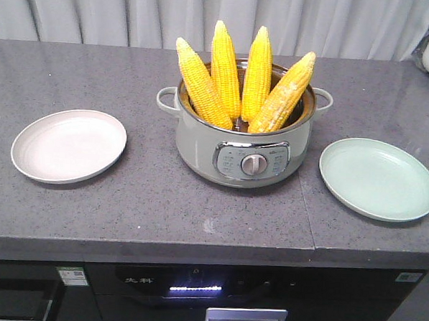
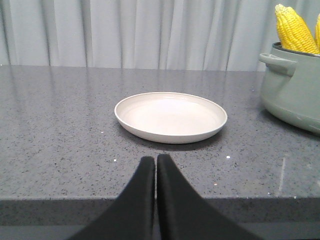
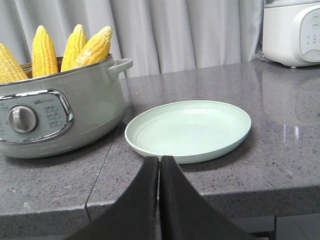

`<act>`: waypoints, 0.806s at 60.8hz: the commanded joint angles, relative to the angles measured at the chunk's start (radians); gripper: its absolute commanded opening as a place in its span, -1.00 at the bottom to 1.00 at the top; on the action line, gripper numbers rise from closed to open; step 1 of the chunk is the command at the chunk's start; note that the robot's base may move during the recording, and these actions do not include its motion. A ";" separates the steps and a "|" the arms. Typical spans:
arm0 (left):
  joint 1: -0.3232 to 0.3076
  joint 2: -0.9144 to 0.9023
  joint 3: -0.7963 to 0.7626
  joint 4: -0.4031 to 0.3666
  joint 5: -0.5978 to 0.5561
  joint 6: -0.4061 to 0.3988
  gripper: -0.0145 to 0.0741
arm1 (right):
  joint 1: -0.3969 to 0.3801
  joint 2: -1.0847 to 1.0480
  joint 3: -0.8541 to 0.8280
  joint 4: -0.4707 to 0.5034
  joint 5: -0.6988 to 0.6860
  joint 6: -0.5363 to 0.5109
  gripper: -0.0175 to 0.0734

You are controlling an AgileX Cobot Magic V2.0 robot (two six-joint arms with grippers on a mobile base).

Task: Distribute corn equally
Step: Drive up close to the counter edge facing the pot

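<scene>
Fingers (image 2: 142,192) of the left gripper (image 2: 156,160) are pressed together tip to tip, closed on each other and gripping no object. Fingers (image 3: 145,192) of the right gripper (image 3: 159,160) are the same: clenched, no load. Both pairs are black and tapered. They show only in the wrist views, not in the front view.

Left gripper sits low at the near edge of the counter (image 2: 60,130), aimed at the cream plate (image 2: 170,117). Bare stone lies between tip and rim, no contact. Right gripper is likewise at the near edge, pointing at the near rim of the green plate (image 3: 190,127), close to it but apart.

Corn (image 1: 226,68): four yellow cobs, all standing in the pot (image 1: 201,142), tips up, fanned out. The outer two lean left and right against the rim; the inner two are nearly upright.

Pot is a grey-green electric cooker at counter centre. It has two side handles and a chrome panel with a dial (image 1: 254,165) facing the front camera. Cream plate is left of the pot and green plate is right of it, both flat on the counter. The green one is just beside the pot wall, not touching.

Pale curtain (image 1: 100,11) hangs behind the counter. A white appliance (image 3: 292,32) stands at the far right back corner. A dark unit with a lit display (image 1: 193,287) sits below the counter front.
</scene>
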 commanded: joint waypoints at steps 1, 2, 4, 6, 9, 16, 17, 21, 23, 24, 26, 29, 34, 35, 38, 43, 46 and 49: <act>-0.010 -0.013 -0.025 -0.008 -0.075 -0.007 -0.69 | -0.002 -0.003 0.018 -0.010 -0.073 -0.003 -0.62; -0.010 -0.013 -0.025 -0.008 -0.075 -0.007 -0.69 | -0.002 -0.003 0.018 -0.010 -0.073 -0.003 -0.62; -0.010 -0.013 -0.025 -0.008 -0.075 -0.007 -0.69 | -0.002 -0.003 0.018 -0.010 -0.073 -0.003 -0.62; -0.010 -0.013 -0.025 -0.008 -0.075 -0.007 -0.69 | -0.002 -0.003 0.018 -0.010 -0.073 -0.003 -0.62; -0.010 -0.013 -0.025 -0.008 -0.075 -0.007 -0.69 | -0.002 -0.003 0.018 -0.010 -0.073 -0.003 -0.62; -0.010 -0.013 -0.025 -0.008 -0.075 -0.007 -0.69 | -0.002 -0.003 0.018 -0.010 -0.073 -0.003 -0.62; -0.010 -0.013 -0.025 -0.008 -0.075 -0.007 -0.69 | -0.002 -0.003 0.018 -0.010 -0.073 -0.003 -0.62; -0.010 -0.013 -0.025 -0.008 -0.075 -0.007 -0.69 | -0.002 -0.003 0.018 -0.010 -0.073 -0.003 -0.62; -0.010 -0.013 -0.025 -0.008 -0.075 -0.007 -0.69 | -0.002 -0.003 0.018 -0.010 -0.073 -0.003 -0.62; -0.010 -0.013 -0.025 -0.008 -0.075 -0.007 -0.69 | -0.002 -0.003 0.018 -0.010 -0.073 -0.003 -0.62; -0.010 -0.013 -0.025 -0.008 -0.075 -0.007 -0.69 | -0.002 -0.003 0.018 -0.010 -0.073 -0.003 -0.62; -0.010 -0.013 -0.025 -0.008 -0.075 -0.007 -0.69 | -0.002 -0.003 0.018 -0.010 -0.073 -0.003 -0.62; -0.010 -0.013 -0.025 -0.008 -0.075 -0.007 -0.69 | -0.002 -0.003 0.018 -0.010 -0.073 -0.003 -0.62; -0.010 -0.013 -0.025 -0.008 -0.075 -0.007 -0.69 | -0.002 -0.003 0.018 -0.010 -0.073 -0.003 -0.62; -0.010 -0.013 -0.025 -0.008 -0.075 -0.007 -0.69 | -0.002 -0.003 0.018 -0.010 -0.073 -0.003 -0.62; -0.010 -0.013 -0.025 -0.008 -0.075 -0.007 -0.69 | -0.002 -0.003 0.018 -0.010 -0.073 -0.003 -0.62; -0.010 -0.013 -0.025 -0.008 -0.075 -0.007 -0.69 | -0.002 -0.003 0.018 -0.010 -0.073 -0.003 -0.62; -0.010 -0.013 -0.025 -0.008 -0.075 -0.007 -0.69 | -0.002 -0.003 0.018 -0.010 -0.073 -0.003 -0.62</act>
